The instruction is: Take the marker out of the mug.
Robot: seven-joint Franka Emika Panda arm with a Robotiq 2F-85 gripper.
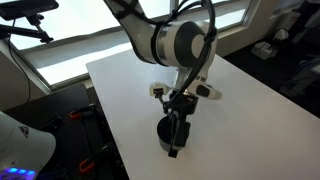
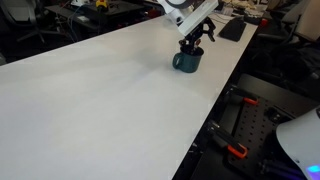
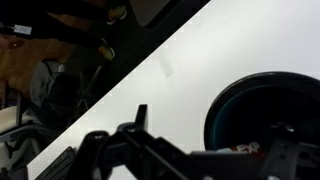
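In an exterior view, a white rounded housing (image 1: pixel 20 150) sits at the far left, off the tabletop (image 1: pixel 120 90), whose white surface runs rightward. Right of its middle the arm (image 1: pixel 180 42) comes down from above. The pincer (image 1: pixel 173 125) hangs tilted over the mug (image 1: pixel 170 138), a squat dark cup standing upright near the tabletop's front edge. The pincer's tips reach the mug's mouth. Dark fingers and dark cup merge there, but the jaws are wide apart.

In an exterior view from another side, the tabletop (image 2: pixel 90 100) fills the left and middle. Toward the right the mug (image 2: pixel 187 61) stands close to the tabletop's edge, with the pincer (image 2: pixel 192 42) directly above it and down at its rim. Further right a dark flat slab (image 2: pixel 232 28) lies at the tabletop's far end, and red-handled clamps (image 2: pixel 235 152) show below the edge.

In the wrist view, dim clutter fills the left, then the tabletop (image 3: pixel 150 90) crosses as a pale diagonal band. The pincer's black linkage runs along the bottom, with one of its fingers (image 3: pixel 140 115) over open tabletop left of the cup. The mug (image 3: pixel 262 100) takes up the right, its round mouth seen from above. Low in that mouth a small reddish streak seems to be the marker (image 3: pixel 245 148), lying inside the mug; little more of it can be made out.
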